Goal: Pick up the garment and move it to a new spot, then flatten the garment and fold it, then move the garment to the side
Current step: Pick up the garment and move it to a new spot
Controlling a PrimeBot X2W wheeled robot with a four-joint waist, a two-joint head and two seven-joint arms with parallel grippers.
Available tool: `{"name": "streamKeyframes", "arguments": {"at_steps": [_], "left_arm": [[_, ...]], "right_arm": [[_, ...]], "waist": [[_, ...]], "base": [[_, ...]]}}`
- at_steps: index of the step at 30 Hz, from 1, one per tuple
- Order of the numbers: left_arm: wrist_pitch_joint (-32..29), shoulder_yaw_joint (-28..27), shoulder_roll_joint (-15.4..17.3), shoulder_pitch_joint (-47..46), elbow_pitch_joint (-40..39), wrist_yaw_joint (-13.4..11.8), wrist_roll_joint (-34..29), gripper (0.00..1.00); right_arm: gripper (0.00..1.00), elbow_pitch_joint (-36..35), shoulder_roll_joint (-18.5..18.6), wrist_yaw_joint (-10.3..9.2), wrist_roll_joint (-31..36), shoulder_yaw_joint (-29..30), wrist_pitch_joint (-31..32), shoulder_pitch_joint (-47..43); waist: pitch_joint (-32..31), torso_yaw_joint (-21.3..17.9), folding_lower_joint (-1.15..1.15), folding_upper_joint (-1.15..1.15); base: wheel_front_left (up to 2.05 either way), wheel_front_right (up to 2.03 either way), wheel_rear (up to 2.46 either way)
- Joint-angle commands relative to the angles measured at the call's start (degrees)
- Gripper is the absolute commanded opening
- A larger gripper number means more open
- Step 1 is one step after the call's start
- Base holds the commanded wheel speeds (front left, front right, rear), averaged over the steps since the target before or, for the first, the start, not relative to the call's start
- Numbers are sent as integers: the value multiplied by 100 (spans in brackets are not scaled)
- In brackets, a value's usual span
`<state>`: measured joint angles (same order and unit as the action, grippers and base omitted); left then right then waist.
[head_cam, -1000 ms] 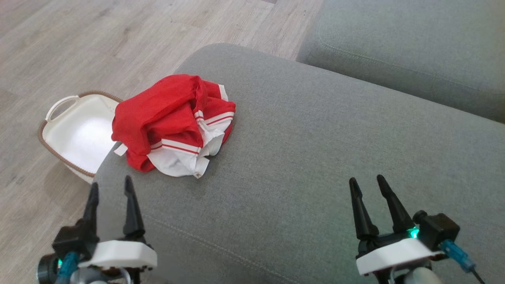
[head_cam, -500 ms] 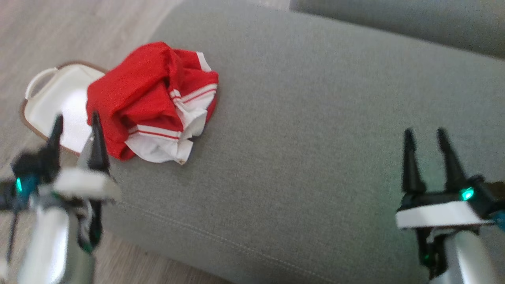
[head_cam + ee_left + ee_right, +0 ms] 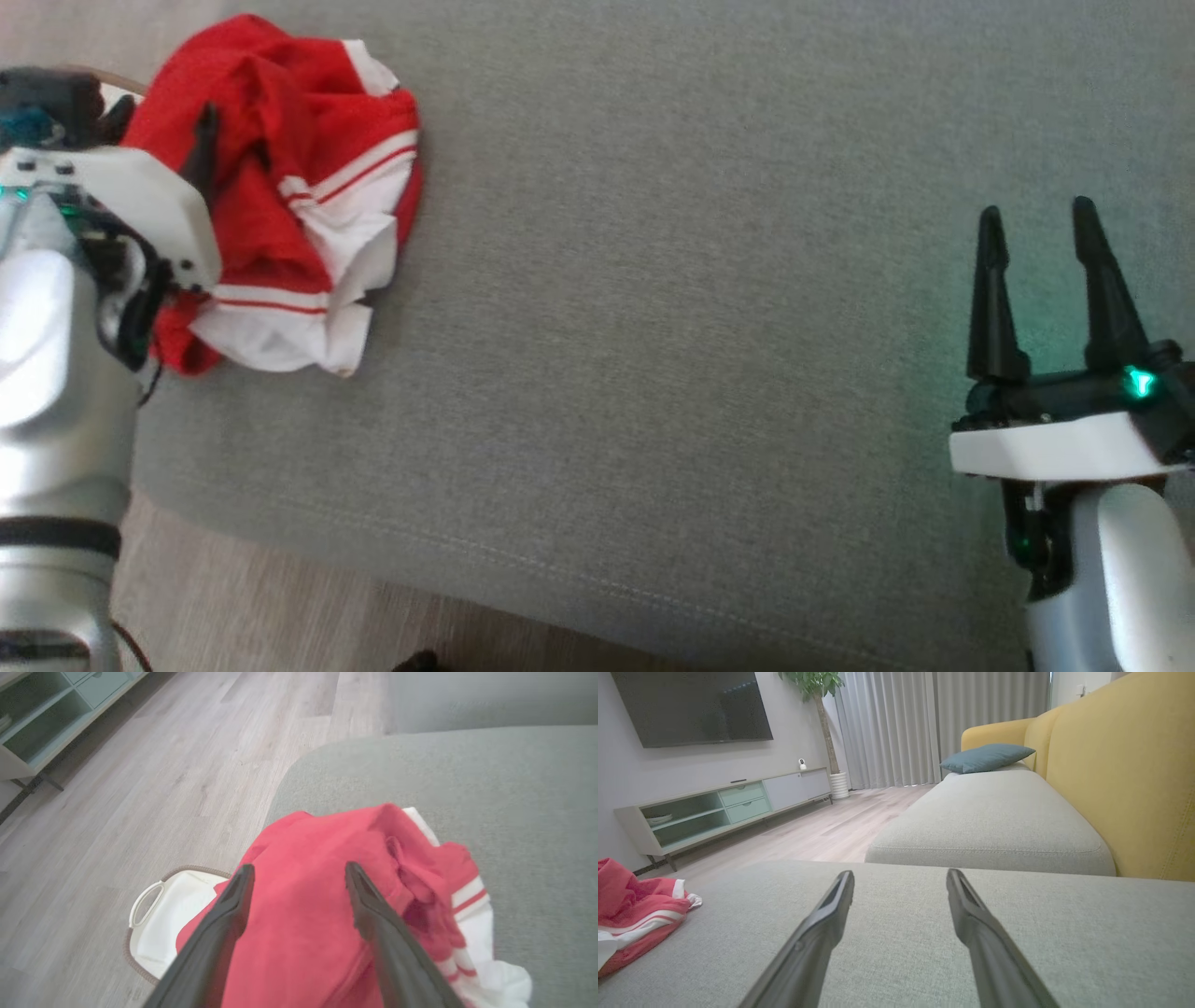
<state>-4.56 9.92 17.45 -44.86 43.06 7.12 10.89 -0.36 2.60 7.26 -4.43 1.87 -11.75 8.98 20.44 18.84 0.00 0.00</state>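
The garment (image 3: 280, 196), a crumpled red piece with white stripes and white trim, lies near the left end of a grey sofa cushion (image 3: 672, 280). My left gripper (image 3: 159, 126) hovers open just above its red part. In the left wrist view the two dark fingers of the left gripper (image 3: 299, 871) stand spread over the garment (image 3: 303, 933), with nothing between them. My right gripper (image 3: 1036, 224) is open over bare cushion far to the right. The right wrist view shows the right gripper (image 3: 900, 875) low above the cushion, with the garment (image 3: 635, 910) at the left edge.
A white basket (image 3: 154, 933) with a brown rim stands on the wood floor (image 3: 140, 788) just past the cushion's left end. A second grey cushion (image 3: 990, 816), a yellow backrest (image 3: 1125, 774), a teal pillow (image 3: 985, 757) and a low TV stand (image 3: 714, 807) lie beyond.
The head camera has tilted down and the picture has shifted. My left gripper has moved forward from the cushion's front edge to over the garment. Both grippers stay open.
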Motion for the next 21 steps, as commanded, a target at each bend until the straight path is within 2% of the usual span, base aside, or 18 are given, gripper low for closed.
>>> {"name": "streamKeyframes", "arguments": {"at_steps": [1, 11, 12, 13, 14, 17, 21], "left_arm": [[-49, -125, 397, -311, 17, 21, 59, 100], [-251, 666, 532, -921, 1124, 35, 762, 100], [-289, 737, 547, -946, 1212, 35, 829, 92], [-306, 803, 562, -974, 1284, 35, 890, 25], [-315, 867, 575, -997, 1346, 35, 953, 0], [-205, 1009, 625, -1042, 1486, 35, 1090, 0], [284, 1031, 702, -1157, 1637, 8, 1077, 0]], "right_arm": [[100, -249, 28, 23, 50, -205, 6, 96], [100, -370, 28, 23, 199, -423, 14, 69], [100, -367, 28, 23, 196, -435, 14, 70], [100, -361, 28, 23, 189, -446, 14, 69], [100, -349, 28, 23, 179, -456, 12, 67], [100, -286, 28, 23, 145, -457, -3, 38], [100, -162, 28, 23, 103, -478, -35, -1]], "waist": [[167, -163, 0, 0], [387, -358, 0, 0], [388, -372, 0, 0], [384, -384, 0, 0], [372, -394, 0, 0], [280, -400, 0, 0], [71, -396, 0, 0]], "base": [[0, 0, 0], [0, 0, 0], [0, 0, 0], [0, 0, 0], [0, 0, 0], [0, 0, 0], [0, 0, 0]]}}
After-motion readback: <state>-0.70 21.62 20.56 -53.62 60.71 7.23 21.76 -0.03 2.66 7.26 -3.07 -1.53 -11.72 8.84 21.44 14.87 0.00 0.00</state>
